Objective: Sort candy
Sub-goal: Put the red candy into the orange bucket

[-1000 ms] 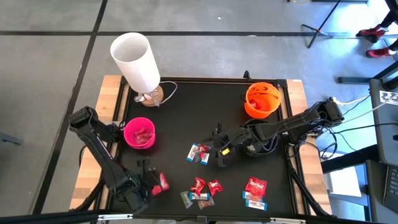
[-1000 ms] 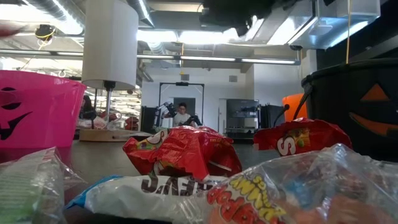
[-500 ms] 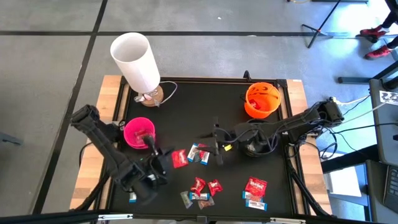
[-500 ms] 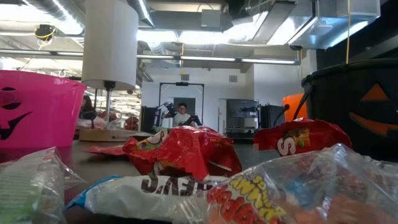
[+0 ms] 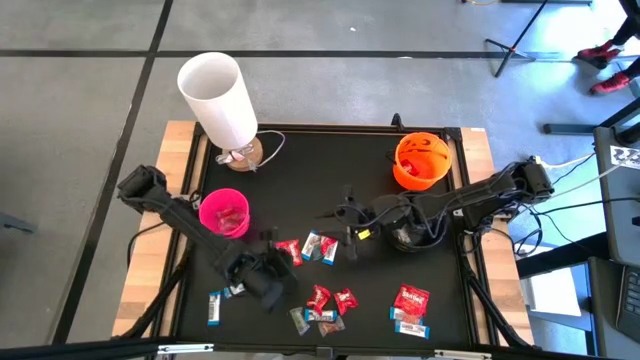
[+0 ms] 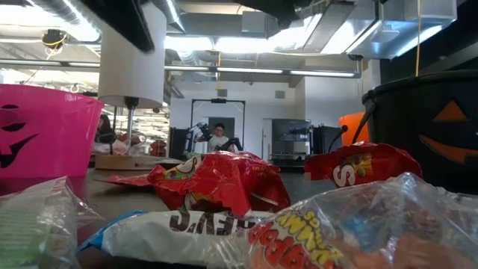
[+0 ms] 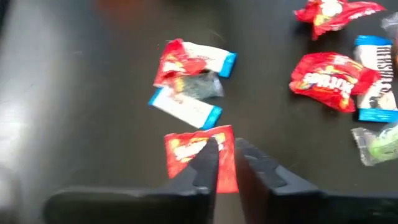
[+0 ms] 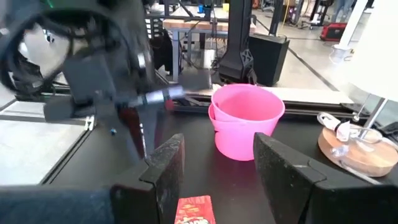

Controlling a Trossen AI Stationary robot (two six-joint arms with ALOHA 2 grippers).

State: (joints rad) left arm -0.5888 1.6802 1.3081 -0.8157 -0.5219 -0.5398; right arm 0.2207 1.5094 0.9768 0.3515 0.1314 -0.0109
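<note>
Two arms worked over scattered candy on a black table.

The left gripper [image 5: 272, 262] hung just over a red candy packet [image 5: 289, 252] just left of the table's centre; its fingers [image 7: 205, 163] stood a narrow gap apart, with the packet lying flat beneath and none of it between them. The right gripper [image 5: 350, 232], near the table's centre, had its fingers [image 8: 166, 163] spread wide and held nothing. More candy [image 5: 322, 247] lay just beside the red packet, another cluster [image 5: 325, 306] sat at 6 o'clock, and further pieces [image 5: 411, 305] at 5 o'clock. A pink bowl [image 5: 224, 213] stood at 9 o'clock, an orange bowl [image 5: 421, 160] at 2 o'clock.
</note>
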